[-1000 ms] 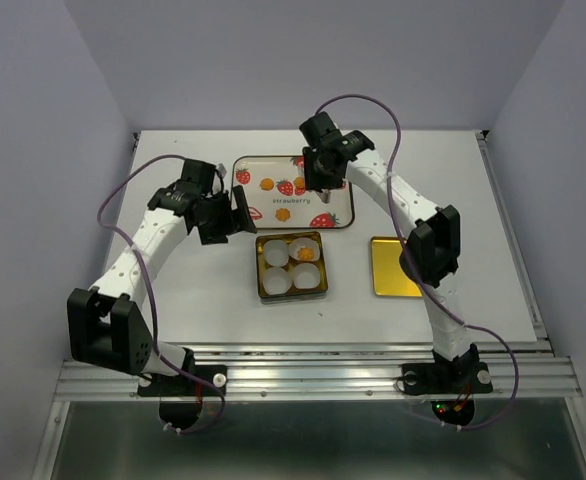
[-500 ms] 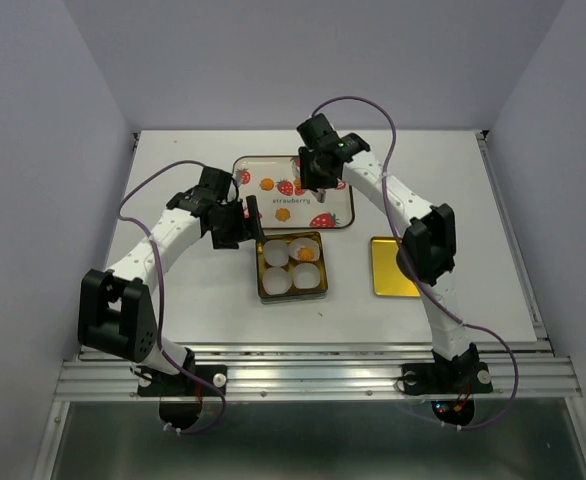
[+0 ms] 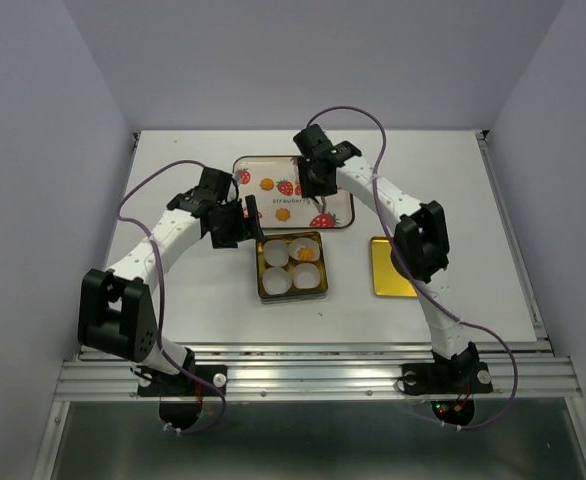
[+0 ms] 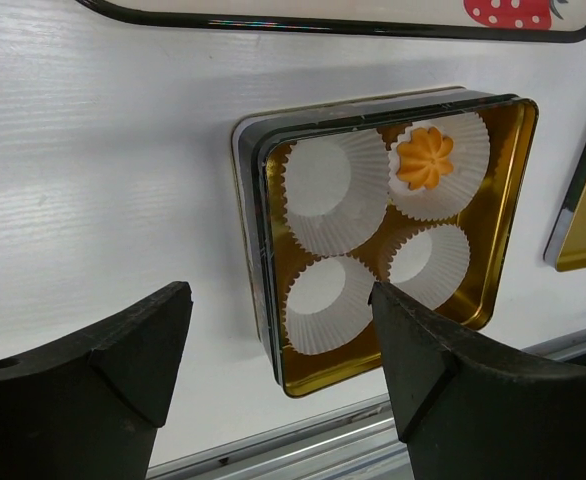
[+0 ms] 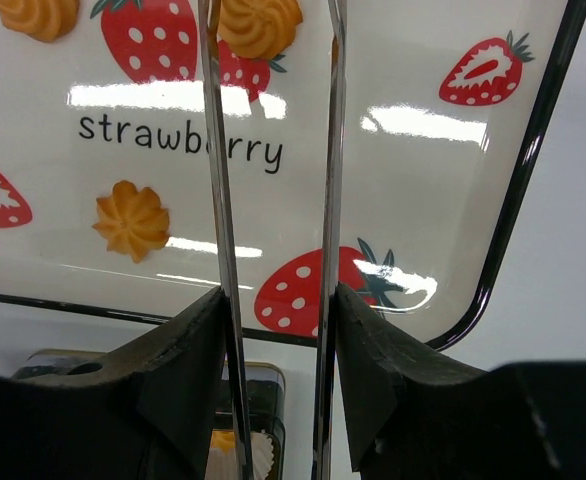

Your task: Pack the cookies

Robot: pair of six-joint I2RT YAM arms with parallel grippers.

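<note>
Two orange cookies [image 3: 266,184] [image 3: 282,213] lie on the strawberry tray [image 3: 343,216]. In the right wrist view they show as the cookies [image 5: 133,220] [image 5: 35,15], and a third cookie [image 5: 258,25] lies between the blades of the metal tongs [image 5: 218,200]. My right gripper [image 5: 278,295] [image 3: 313,183] is shut on those tongs over the tray. One cookie [image 4: 424,158] [image 3: 302,254] sits in a white paper cup in the gold tin [image 4: 498,250] [image 3: 291,297]. My left gripper [image 4: 278,295] [image 3: 241,222] hangs open over the tin's left edge, holding nothing.
The other white paper cups [image 4: 323,185] in the tin hold nothing. The tin's gold lid [image 3: 393,266] lies flat to the right of the tin. The table's front rail [image 3: 313,358] runs close below the tin.
My left arm swung right to the tin's left edge, its jaws narrowing a little, then held still. My right gripper with the tongs moved down over the tray.
</note>
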